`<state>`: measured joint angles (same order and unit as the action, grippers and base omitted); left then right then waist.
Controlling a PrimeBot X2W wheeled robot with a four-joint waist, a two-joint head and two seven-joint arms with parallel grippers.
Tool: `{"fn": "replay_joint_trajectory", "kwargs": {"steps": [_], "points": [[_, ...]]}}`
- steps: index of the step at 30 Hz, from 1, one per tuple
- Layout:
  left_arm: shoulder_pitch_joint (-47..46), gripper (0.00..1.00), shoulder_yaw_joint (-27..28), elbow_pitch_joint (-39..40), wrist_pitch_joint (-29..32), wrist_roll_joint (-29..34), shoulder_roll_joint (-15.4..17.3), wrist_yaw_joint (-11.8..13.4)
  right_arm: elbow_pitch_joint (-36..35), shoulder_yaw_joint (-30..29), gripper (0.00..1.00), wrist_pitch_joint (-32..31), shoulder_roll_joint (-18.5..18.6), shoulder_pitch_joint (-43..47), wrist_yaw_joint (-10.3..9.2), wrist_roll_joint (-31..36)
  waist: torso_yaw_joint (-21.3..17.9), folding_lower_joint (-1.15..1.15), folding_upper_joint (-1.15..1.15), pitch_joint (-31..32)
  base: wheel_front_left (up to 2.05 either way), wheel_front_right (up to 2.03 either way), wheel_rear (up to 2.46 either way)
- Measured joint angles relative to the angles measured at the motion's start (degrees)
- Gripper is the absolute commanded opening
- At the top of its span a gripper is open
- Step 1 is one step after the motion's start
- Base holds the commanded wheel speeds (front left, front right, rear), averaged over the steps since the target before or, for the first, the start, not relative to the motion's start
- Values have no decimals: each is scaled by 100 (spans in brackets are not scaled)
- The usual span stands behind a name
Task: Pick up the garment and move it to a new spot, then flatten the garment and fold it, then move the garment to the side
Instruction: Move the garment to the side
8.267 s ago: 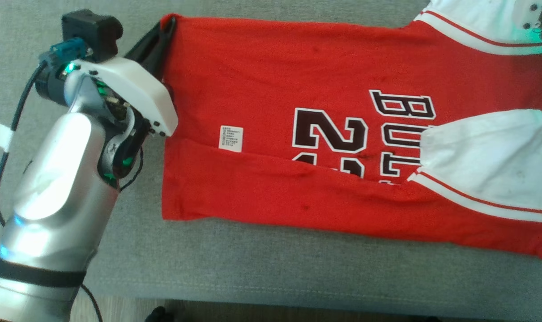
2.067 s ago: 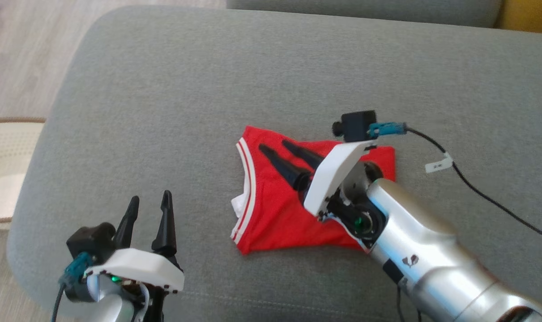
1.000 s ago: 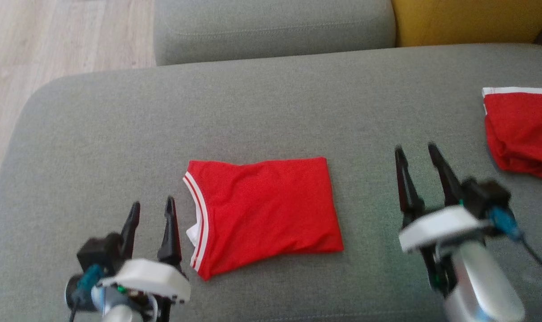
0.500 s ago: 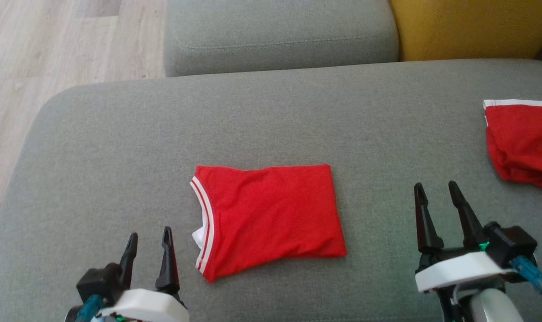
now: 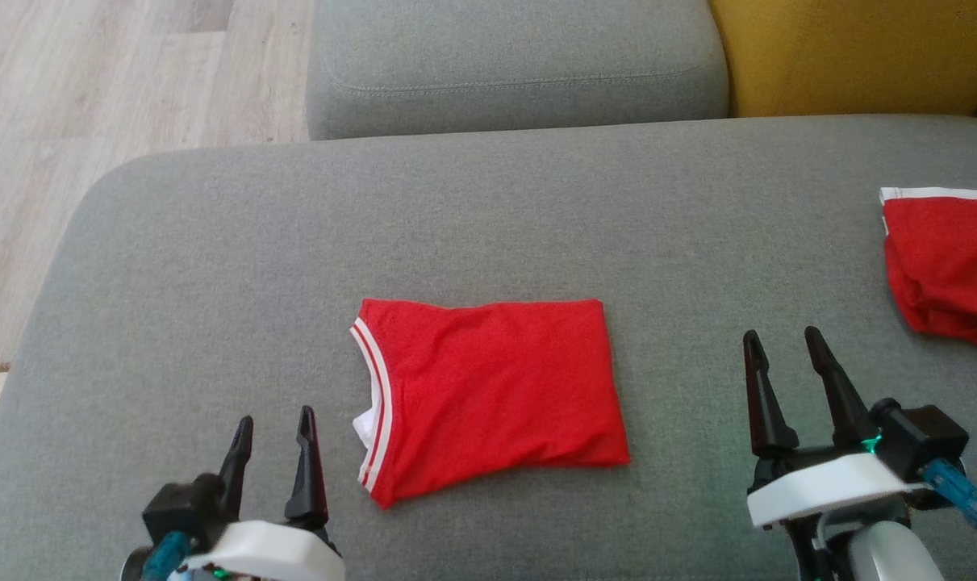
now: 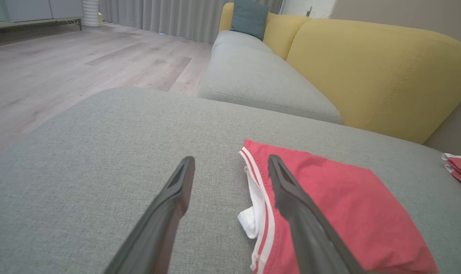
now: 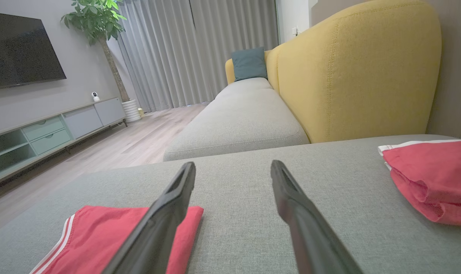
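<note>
A broad grey sofa seat (image 5: 214,242) spreads across the head view, with a yellow backrest (image 5: 843,48) behind it. Near the middle of the seat lies the garment (image 5: 496,387), a red jersey folded into a compact, roughly rectangular packet, flat on the cushion. Folding looks finished, so the step in hand appears to be the last one: moving the garment to the side. A second red bundle (image 5: 940,266) sits well apart at the right edge (possibly where finished pieces go).

The left gripper (image 5: 277,415) hovers just beside the packet's left edge, and the right gripper (image 5: 779,333) is well off to its right. Both have their fingers spread wide and hold nothing. The next move likely calls for pinching all layers at one edge so the fold does not spill open.

White-striped trim runs along the packet's left edge, a small white scrap pokes out there, and the lower edge is slightly rumpled.
</note>
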<state>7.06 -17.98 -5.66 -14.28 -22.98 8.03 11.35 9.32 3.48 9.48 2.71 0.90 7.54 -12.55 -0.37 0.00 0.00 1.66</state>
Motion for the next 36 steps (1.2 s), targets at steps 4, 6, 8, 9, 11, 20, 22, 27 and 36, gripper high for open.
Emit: {"fn": "replay_joint_trajectory", "kwargs": {"steps": [4, 6, 8, 9, 11, 20, 22, 27, 36], "points": [[0, 100, 9, -9, 0, 71, -43, -29, 0, 3, 100, -47, 0, 0, 0, 1, 0, 0, 0, -6, 0, 0, 0], [0, 100, 13, -16, 0, 73, -74, -46, 0, 7, 100, -52, 0, 0, 0, 1, 0, 0, 0, -13, 0, 0, 0], [0, 100, 15, -21, 0, 74, -83, -70, -3, 8, 100, -77, 0, 0, 0, 2, 3, 0, 0, -22, 0, 0, 0], [0, 100, 19, -25, 0, 80, -83, -78, -3, 9, 100, -82, 0, 1, 0, 2, 7, 0, 0, -27, 0, 0, 0], [0, 100, 22, -36, 0, 124, -88, -79, -1, 15, 100, -155, 0, 1, 0, 1, 14, 0, 0, -41, 0, 0, 0], [-13, 100, 55, -114, 0, 171, -111, -137, 501, 203, 100, -1090, -1, -82, 0, -143, 127, 0, 0, -163, 0, 0, 0], [-22, 100, 77, -113, 0, 172, -112, -181, 668, 324, 100, -1367, 0, -199, 0, -355, 171, 0, 0, -229, 0, 0, 0], [-76, 100, 169, -113, 0, 220, -143, -231, 1036, 450, 100, -1716, -1, -671, 0, -572, 324, 0, 0, -436, 0, 0, 0], [-300, 100, 221, -141, -1, 275, -299, -291, 1704, 452, 100, -2111, 1, -1211, 0, -738, 713, 0, 0, -806, 0, 0, 0]]}}
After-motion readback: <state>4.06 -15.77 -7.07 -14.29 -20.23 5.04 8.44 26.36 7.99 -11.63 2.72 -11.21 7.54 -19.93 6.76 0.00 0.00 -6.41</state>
